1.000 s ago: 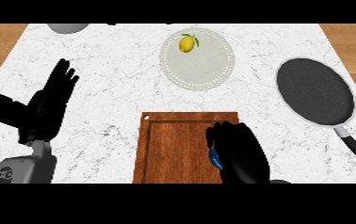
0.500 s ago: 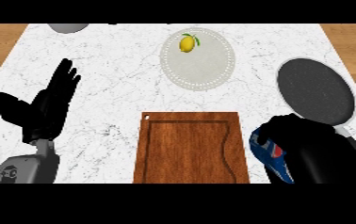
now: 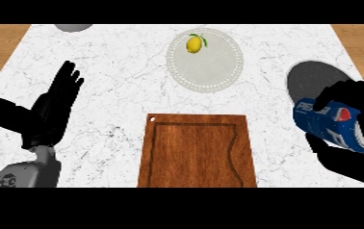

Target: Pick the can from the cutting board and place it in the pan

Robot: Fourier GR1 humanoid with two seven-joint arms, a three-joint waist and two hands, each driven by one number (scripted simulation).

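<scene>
The robot's right hand (image 3: 341, 163) grips a blue soda can (image 3: 331, 124), lifted clear of the brown wooden cutting board (image 3: 195, 151) and tilted at the near edge of the dark round pan (image 3: 309, 76). Picking appears done; setting it down and letting go remain. The left hand (image 3: 53, 105) rests open, fingers up, at the counter's left.

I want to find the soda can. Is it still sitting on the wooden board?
No, the can is off the cutting board, held in the right hand beside the pan.
</scene>
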